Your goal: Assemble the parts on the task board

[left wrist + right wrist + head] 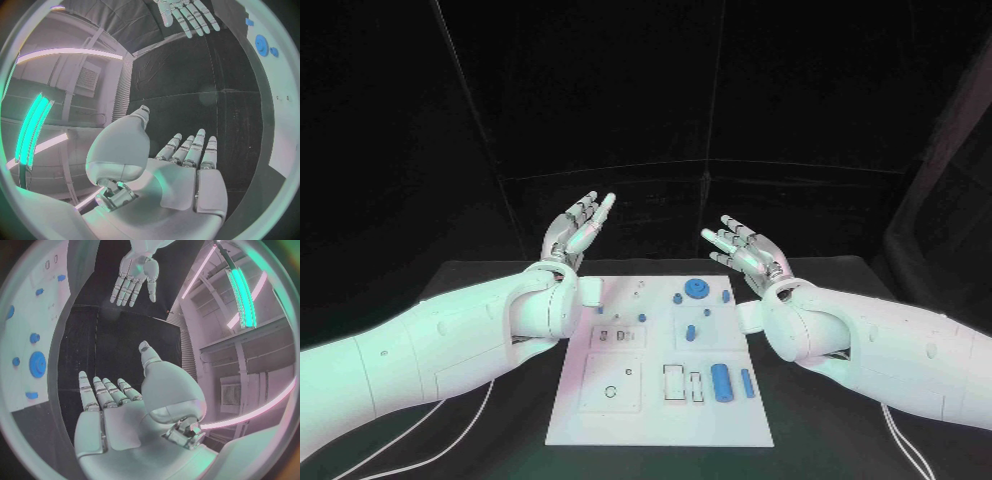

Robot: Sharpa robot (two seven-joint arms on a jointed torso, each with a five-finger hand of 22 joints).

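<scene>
Parts on the task board (661,400) are approached by nothing yet: the left robot hand (577,228) is held raised beyond the board's far edge at about eleven o'clock from its middle, fingers straight and apart, nothing gripped. The right robot hand (746,248) is held likewise at about one o'clock, palm turned inward, fingers spread and empty. Both are seen as smooth pale grey and jointed, on white rounded arms.

Nearer than the hands, the board is laid flat on the black matte counter (473,275), between the two forearms. It is a white, rigid rectangular plate, marked with shallow outlined recesses. A round blue disc (697,290) is seen near the far edge, with a few small blue knobs just beside it. Toward five o'clock a long blue cylinder (721,382) and a thinner blue bar (747,382) are lain beside open rectangular slots (674,381). Several recesses appear unfilled, so the assembly is judged to be at or near its beginning; whether any small piece is already seated cannot be told.
</scene>
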